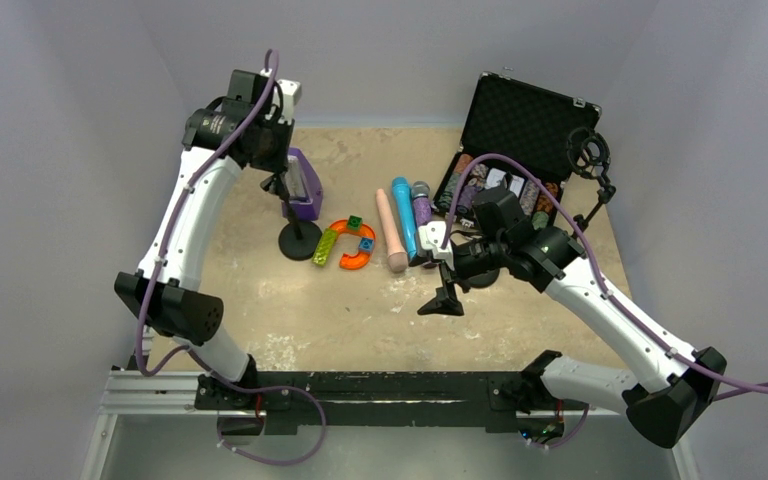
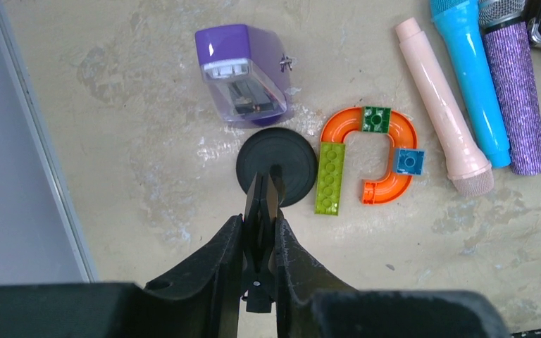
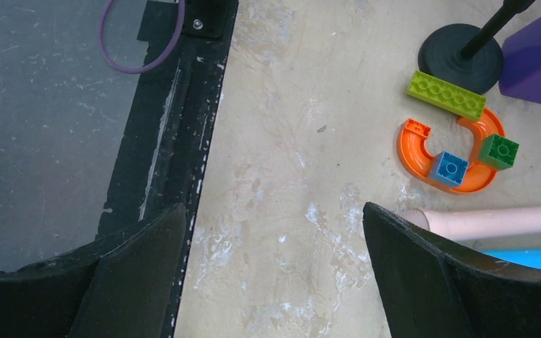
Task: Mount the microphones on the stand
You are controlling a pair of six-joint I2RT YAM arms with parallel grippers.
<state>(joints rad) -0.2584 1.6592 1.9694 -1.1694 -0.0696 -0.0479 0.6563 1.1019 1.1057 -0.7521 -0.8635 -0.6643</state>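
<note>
While our left gripper (image 2: pixel 259 221) pinches the black round-based stand (image 2: pixel 290 158), the pale pink microphone (image 2: pixel 440 105), light blue microphone (image 2: pixel 472 77) and glittery purple microphone (image 2: pixel 518 98) lie lengthwise from the tabletop's near edge to its far edge, closest to our wide-open right gripper (image 3: pixel 271 218).

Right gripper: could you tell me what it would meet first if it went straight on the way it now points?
Probably the bare table: the right gripper points down at it, open, with nothing between; the orange track lies off to the side.

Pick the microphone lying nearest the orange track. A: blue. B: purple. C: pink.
C: the pink microphone lies right beside the orange track, with the blue microphone and then the purple microphone farther off.
</note>
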